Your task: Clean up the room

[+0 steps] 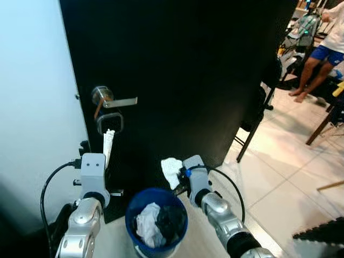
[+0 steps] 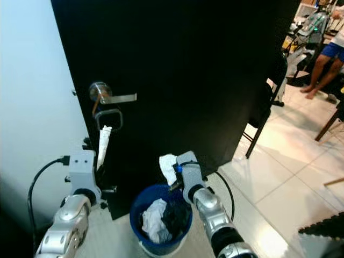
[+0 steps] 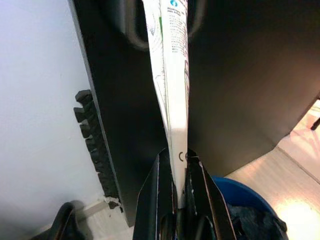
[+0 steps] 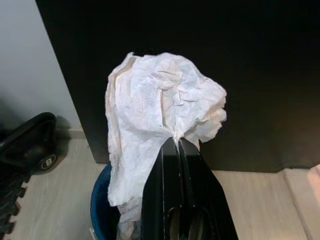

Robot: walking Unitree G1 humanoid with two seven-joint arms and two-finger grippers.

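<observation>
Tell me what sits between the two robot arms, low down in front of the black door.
A round blue plastic bin, holding crumpled white and dark rubbish, stands between the arms in the left eye view.

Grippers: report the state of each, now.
Left gripper: shut on a folded printed paper.
Right gripper: shut on a crumpled tissue, above the blue bin.

Both silver arms were raised forward. The left gripper was held upright at the near left, fingers pinched together. The right gripper, right of it, was likewise clamped.
</observation>
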